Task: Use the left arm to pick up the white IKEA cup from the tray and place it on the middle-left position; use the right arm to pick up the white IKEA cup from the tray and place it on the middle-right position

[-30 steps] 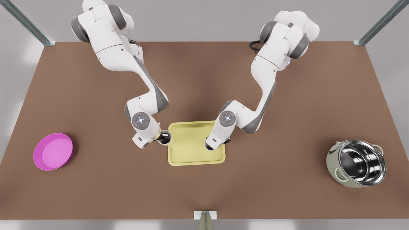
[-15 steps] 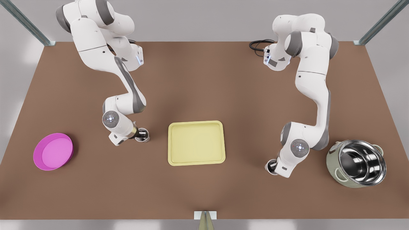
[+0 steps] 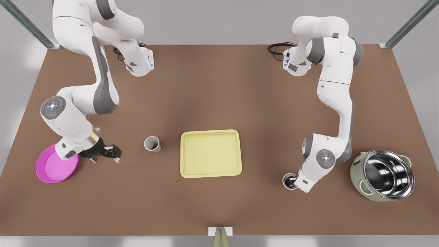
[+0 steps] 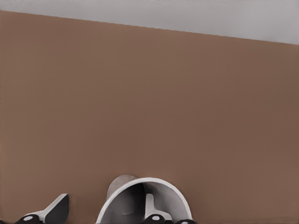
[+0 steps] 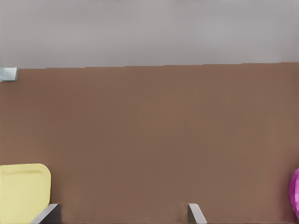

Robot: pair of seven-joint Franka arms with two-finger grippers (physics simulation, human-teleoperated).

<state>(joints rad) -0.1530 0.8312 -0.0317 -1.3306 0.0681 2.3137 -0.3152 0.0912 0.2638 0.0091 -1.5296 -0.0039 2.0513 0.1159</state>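
front view: right gripper spread wide beside the pink bowl, one cup upright left of the tray. left gripper at the other cup, front view's right.

left wrist: fingers apart, straddling the cup's wall.

right wrist: fingers wide, holding nothing.

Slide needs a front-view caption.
Yellow tray between two cups: one white cup stands alone, right gripper open nearby; left gripper open astride the other cup's rim.

the tray lies mid-scene; on the front view's left, one cup, then the bowl; on its right, the other cup, then the pot.
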